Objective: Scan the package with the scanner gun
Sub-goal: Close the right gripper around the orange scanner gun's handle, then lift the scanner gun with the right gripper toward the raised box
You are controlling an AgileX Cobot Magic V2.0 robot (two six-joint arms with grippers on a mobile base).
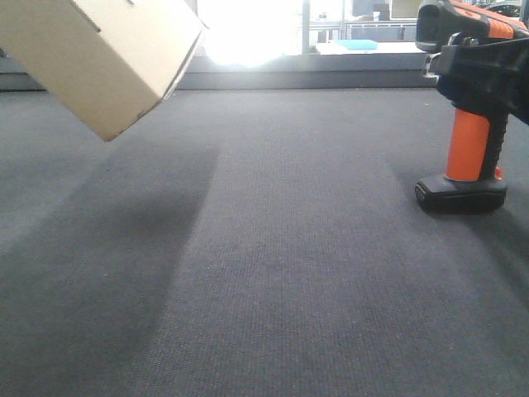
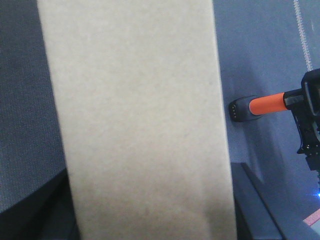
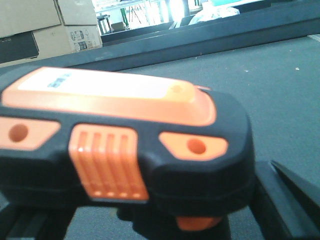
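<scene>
Filling the right wrist view, the scanner (image 3: 125,140) shows its head from close up: black plastic with a long orange top panel, a ribbed orange patch on the side and two small orange patches with round holes. Dark fingers (image 3: 292,200) of the right gripper (image 1: 467,66) reach up from the lower edge on either side of it. In the front view those jaws are closed on the scanner's head at the right edge of the frame. The scanner stands upright there, its orange handle pointing down and its flat black foot resting on the grey carpeted surface (image 1: 273,273).

The package (image 1: 103,58) hangs in the upper left of the front view, tilted with one corner pointing down, clear of the surface and well apart from the scanner. It casts a broad shadow below. From the left wrist view its plain tan face takes up most of the frame. The left gripper (image 2: 152,172) has its dark fingers (image 2: 255,200) flanking the package's lower part, so the jaws are set wide and hold it. No label shows on the faces in view.

Two stacked cardboard boxes (image 3: 50,25) sit far behind the scanner, and a bright window (image 1: 248,29) glares beyond the surface's far edge.
</scene>
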